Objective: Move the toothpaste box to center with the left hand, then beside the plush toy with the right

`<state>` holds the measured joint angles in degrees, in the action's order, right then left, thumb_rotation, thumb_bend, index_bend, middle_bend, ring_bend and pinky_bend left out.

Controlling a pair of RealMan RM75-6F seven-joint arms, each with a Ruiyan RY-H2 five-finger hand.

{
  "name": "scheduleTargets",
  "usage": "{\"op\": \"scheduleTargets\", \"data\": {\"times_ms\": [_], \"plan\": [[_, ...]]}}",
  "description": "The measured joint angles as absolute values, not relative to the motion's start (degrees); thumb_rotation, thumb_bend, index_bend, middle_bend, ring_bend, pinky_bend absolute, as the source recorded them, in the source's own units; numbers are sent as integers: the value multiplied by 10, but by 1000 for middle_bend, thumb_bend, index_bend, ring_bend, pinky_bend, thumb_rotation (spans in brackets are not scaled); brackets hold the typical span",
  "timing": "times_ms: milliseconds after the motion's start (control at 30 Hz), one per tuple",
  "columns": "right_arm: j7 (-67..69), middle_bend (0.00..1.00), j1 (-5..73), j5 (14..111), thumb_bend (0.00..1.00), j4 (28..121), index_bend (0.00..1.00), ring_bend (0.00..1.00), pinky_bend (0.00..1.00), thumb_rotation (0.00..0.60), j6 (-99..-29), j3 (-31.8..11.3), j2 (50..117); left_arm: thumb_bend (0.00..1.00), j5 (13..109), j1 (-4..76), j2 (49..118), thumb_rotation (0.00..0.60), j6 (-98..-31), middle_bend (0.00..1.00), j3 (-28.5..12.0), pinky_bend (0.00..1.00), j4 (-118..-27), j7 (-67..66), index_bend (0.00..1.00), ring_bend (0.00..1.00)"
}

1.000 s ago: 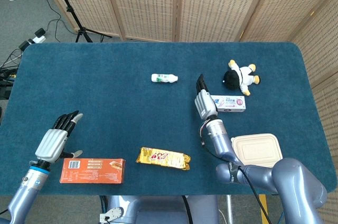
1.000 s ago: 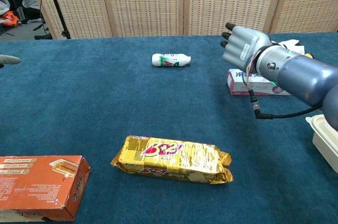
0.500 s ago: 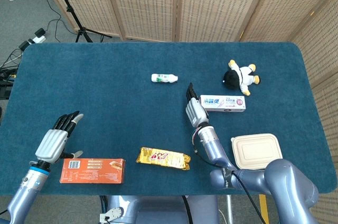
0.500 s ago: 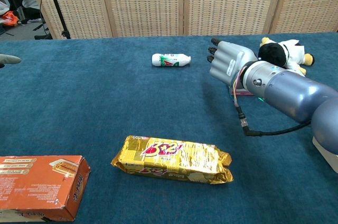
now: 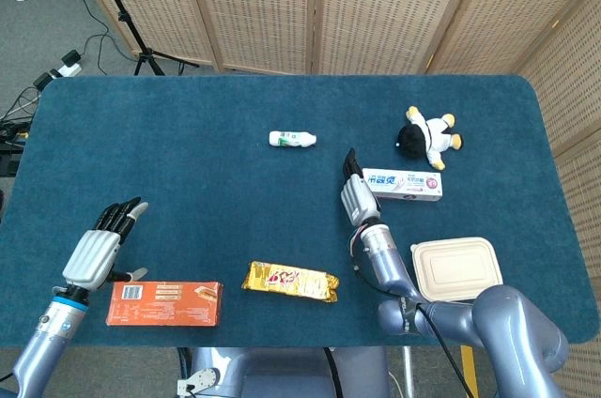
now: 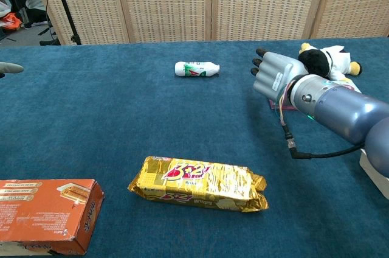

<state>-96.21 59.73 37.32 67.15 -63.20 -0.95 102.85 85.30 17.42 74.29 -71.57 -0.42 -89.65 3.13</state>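
The white and pink toothpaste box lies flat just below the plush toy, a black and white doll with yellow paws. My right hand is at the box's left end, fingers straight and holding nothing. Whether they touch the box I cannot tell. In the chest view the right hand hides nearly all of the box, with the plush toy behind it. My left hand hovers open at the table's near left, above the orange carton. Only a fingertip of the left hand shows in the chest view.
A small white bottle lies at the table's middle back. A gold biscuit packet lies near the front edge. A beige lidded food container sits at the front right, close to my right forearm.
My right hand pulled back left off the box, then came right again to its left end. The box looks slightly further right. The left hand has not moved.
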Motion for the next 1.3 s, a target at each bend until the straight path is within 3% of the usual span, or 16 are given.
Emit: {"op": "scheduleTargets", "data": {"times_ms": [1000, 1300], "plan": [[-955, 88, 548, 363, 618, 711, 277, 0, 7, 600, -664, 19, 979, 0, 853, 174, 744, 600, -716, 0, -4, 0, -899, 28, 0, 0], [-946, 88, 564, 392, 610, 752, 278, 0, 7, 600, -673, -1, 967, 0, 847, 174, 746, 600, -714, 0, -7, 0, -894, 26, 0, 0]]}}
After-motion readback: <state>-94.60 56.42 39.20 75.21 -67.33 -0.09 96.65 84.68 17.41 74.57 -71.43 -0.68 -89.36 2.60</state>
